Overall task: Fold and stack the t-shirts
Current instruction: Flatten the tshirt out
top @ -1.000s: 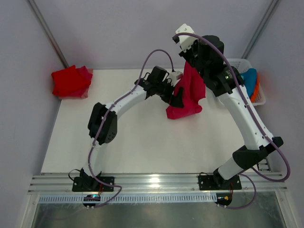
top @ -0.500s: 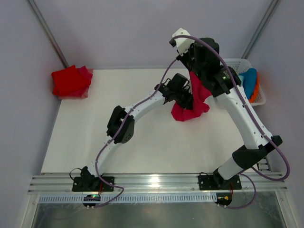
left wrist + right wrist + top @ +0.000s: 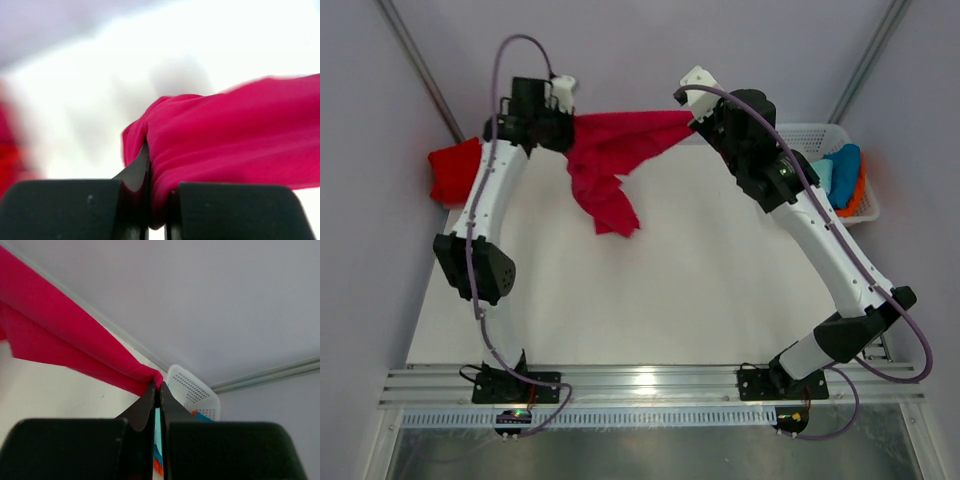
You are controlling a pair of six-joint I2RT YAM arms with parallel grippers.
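White table (image 3: 720,300) lies under a soft crimson-pink t-shirt (image 3: 605,160) stretched taut, clamped by left fingers (image 3: 144,167) and right fingers (image 3: 151,401).

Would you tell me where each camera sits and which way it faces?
Top external: above and behind, looking down at the table; left arm, right arm show.
Left wrist: on the left gripper, facing the crimson t-shirt in its shut fingers.
Right wrist: on the right gripper, facing back wall and basket; fingers show.
Shared: every view shows that t-shirt.
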